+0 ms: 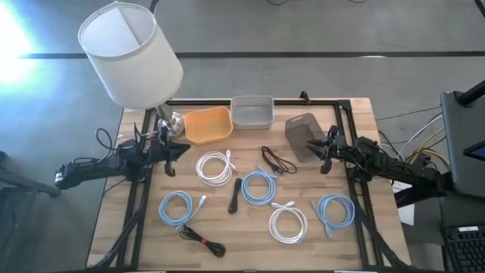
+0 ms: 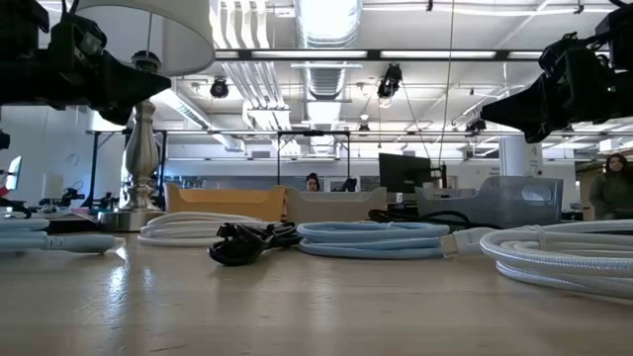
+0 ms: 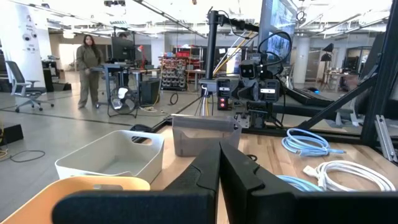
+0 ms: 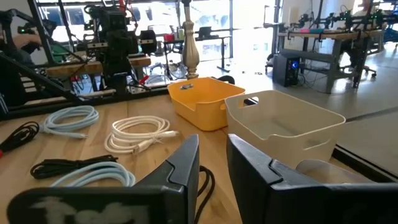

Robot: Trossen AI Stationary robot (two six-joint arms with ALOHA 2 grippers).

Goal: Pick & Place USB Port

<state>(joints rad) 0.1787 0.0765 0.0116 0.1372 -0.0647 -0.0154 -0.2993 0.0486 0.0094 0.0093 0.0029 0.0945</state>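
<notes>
The right gripper (image 1: 327, 149), jaws slightly parted and empty, hovers at the table's right edge beside the grey bin (image 1: 303, 136); the nearest cable — a black one (image 1: 277, 161), lying diagonally — sits just left of it; the left gripper (image 1: 176, 152) is closed, empty. Count: three blue coils, two white, three black cables, three bins.

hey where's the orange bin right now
In the high view the orange bin sits at the far edge of the table, left of centre, between the lamp base and the white bin.
</notes>
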